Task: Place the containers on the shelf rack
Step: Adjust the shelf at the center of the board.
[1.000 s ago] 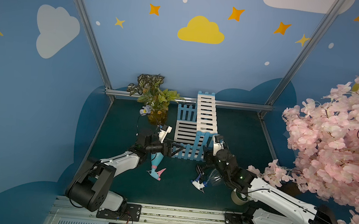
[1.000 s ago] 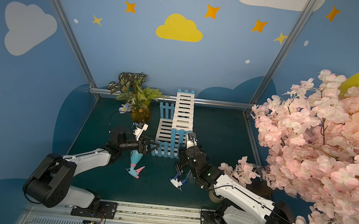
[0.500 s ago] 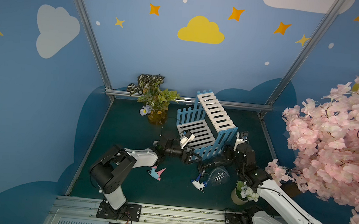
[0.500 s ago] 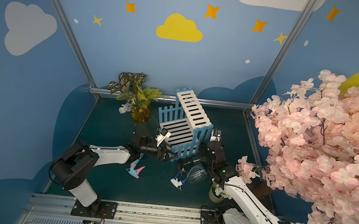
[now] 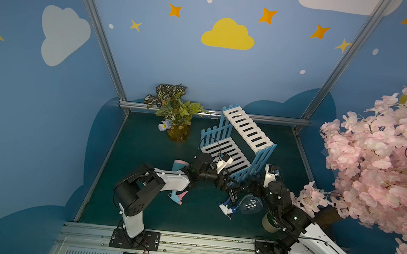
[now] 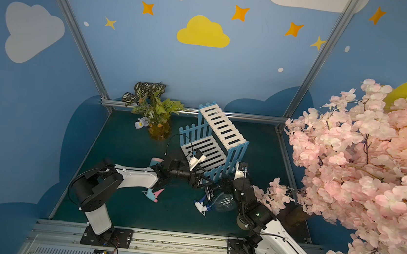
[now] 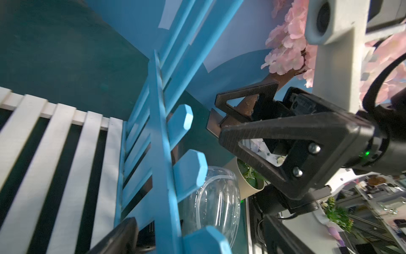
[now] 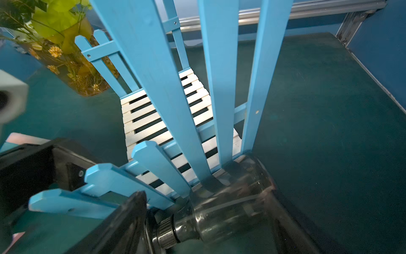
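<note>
Grasp step, no bottle shelved yet: left gripper (image 5: 228,184) and right gripper (image 7: 219,117) gape empty beside the white-slatted, blue-picket shelf rack (image 5: 237,136), so next comes closing squarely on the dark smoky spray bottle (image 8: 230,198) lying at its foot.

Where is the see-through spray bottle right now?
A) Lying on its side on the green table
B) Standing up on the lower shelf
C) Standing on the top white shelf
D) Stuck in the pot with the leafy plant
A: in a top view the clear spray bottle lies on its side on the green tabletop, down by the foot of the shelf rack and not on either shelf.
</note>
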